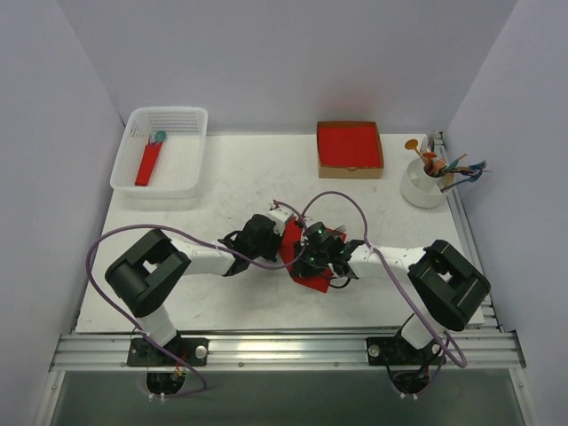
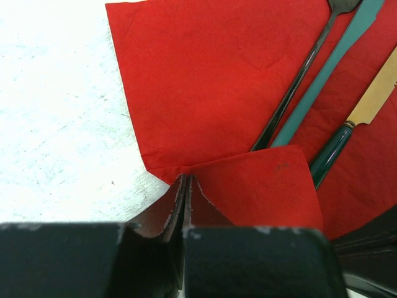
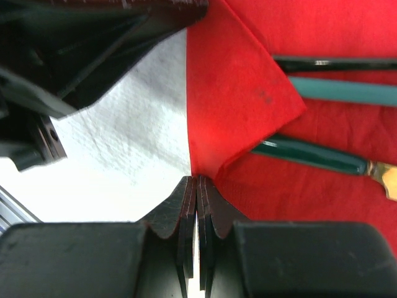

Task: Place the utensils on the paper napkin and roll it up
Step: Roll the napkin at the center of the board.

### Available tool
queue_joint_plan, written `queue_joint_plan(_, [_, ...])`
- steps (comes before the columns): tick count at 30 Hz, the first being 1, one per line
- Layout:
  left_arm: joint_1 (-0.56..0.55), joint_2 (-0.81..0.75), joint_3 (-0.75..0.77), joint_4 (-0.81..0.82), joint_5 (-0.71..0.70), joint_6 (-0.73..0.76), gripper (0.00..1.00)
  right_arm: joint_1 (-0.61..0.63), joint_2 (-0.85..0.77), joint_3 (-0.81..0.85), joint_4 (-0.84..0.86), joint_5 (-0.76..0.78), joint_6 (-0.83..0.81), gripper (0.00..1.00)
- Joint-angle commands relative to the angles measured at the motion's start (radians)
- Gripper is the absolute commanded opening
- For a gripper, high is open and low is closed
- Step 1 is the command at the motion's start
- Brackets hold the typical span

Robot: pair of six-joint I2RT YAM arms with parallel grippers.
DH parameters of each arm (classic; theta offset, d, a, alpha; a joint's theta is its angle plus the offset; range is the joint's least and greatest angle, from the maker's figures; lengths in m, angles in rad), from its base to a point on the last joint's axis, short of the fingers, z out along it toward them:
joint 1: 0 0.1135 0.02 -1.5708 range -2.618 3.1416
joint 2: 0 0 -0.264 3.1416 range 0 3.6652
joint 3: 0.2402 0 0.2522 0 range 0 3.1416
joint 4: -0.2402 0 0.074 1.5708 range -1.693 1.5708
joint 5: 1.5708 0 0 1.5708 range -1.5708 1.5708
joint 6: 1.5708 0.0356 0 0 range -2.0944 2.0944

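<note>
Your two arms are meeting over the middle of the table (image 1: 222,293), and there the paper napkin (image 2: 205,81) is lying open like a diamond. The utensils (image 2: 296,84) are lying on it side by side: a slim dark piece, a teal handle just beside it, and a knife with a dark green handle and a gold blade a little apart from these.

One corner of the napkin is folded over the handle ends, and this flap (image 2: 260,186) is covering them. Your left gripper (image 2: 187,181) is pinching the red paper at one end of the fold, with its two fingers pressed together. Your right gripper (image 3: 196,182) is doing the same at the other end of the fold: its jaws are closed on the folded edge, with no gap between them. The two grippers are standing very near to each other.

At the far left, a white basket (image 1: 191,120) is holding a red roll (image 1: 147,165) with a teal spoon head. A cardboard box (image 1: 350,171) with red paper inside is sitting at the far middle. A white cup (image 1: 422,191) with colourful cutlery is standing at the far right.
</note>
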Motion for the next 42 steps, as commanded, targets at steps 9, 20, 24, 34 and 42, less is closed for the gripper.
queue_joint_plan(9, [-0.01, 0.017, 0.028, -0.034, 0.011, 0.009, 0.02, 0.01, -0.111, -0.067, -0.086, 0.01, 0.028, 0.0])
queue_joint_plan(20, [-0.053, 0.009, 0.016, -0.047, -0.074, -0.062, 0.02, -0.033, -0.364, -0.078, -0.301, 0.171, 0.198, 0.34])
queue_joint_plan(24, [-0.071, -0.003, 0.008, -0.048, -0.129, -0.094, 0.03, -0.033, -0.456, -0.072, -0.456, 0.294, 0.345, 0.38])
queue_joint_plan(34, [-0.143, -0.012, -0.007, -0.039, -0.224, -0.187, 0.04, 0.068, -0.486, -0.084, -0.723, 0.528, 0.779, 0.34])
queue_joint_plan(42, [-0.204, -0.021, -0.036, -0.007, -0.284, -0.282, 0.04, 0.065, -0.447, -0.105, -0.734, 0.608, 0.858, 0.35])
